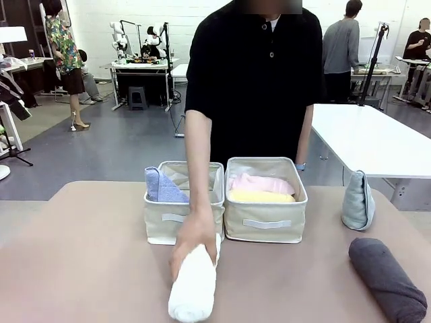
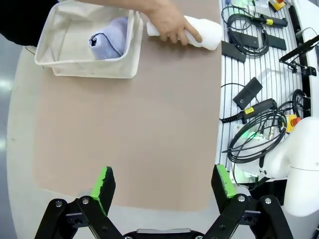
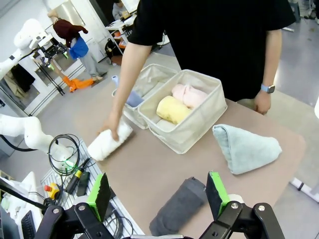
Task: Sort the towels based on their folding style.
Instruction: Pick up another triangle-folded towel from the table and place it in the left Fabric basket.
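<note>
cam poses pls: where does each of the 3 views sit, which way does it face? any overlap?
Front: fixed at the robot's edge of the table, facing across at the person; the person's hand rests on the white towel.
Left wrist: on the left arm, looking down past the open left gripper at the bin with the blue towel.
Right wrist: on the right arm, looking over the open right gripper at the grey towel and teal towel.
Shared: all three show the hand on the white towel.

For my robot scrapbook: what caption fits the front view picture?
A person's hand lies on a rolled white towel in front of two cream bins on the table.
</note>
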Action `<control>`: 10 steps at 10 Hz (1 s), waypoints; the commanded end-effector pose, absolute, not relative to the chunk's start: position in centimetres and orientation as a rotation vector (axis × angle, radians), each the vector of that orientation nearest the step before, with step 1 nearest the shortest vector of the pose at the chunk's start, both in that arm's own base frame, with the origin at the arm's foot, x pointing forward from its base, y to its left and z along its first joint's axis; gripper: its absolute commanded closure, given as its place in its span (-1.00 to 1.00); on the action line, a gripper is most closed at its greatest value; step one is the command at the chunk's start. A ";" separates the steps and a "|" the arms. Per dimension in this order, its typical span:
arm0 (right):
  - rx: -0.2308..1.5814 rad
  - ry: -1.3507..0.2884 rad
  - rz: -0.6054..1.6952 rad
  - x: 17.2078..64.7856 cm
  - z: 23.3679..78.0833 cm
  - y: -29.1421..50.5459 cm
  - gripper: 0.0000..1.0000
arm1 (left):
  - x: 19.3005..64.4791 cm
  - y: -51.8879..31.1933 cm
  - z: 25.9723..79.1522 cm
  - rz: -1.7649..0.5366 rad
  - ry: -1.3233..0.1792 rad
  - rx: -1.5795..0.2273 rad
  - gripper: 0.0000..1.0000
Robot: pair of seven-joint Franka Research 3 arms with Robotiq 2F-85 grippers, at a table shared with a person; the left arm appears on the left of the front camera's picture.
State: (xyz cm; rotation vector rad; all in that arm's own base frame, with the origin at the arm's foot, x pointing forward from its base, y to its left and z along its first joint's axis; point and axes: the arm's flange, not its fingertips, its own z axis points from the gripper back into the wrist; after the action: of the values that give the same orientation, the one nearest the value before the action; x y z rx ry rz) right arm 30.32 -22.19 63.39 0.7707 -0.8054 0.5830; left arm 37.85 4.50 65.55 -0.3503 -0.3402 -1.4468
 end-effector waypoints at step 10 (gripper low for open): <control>0.786 -0.824 0.593 30.3 63.5 -22.2 -1.00 | 35.3 23.6 65.4 -1.288 -0.935 -0.922 -1.00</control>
State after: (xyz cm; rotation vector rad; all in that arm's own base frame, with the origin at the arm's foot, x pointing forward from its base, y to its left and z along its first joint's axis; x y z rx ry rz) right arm 30.28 -22.24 63.41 0.7706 -0.8058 0.5822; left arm 33.29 22.21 64.81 -0.8362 -0.9443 -1.2523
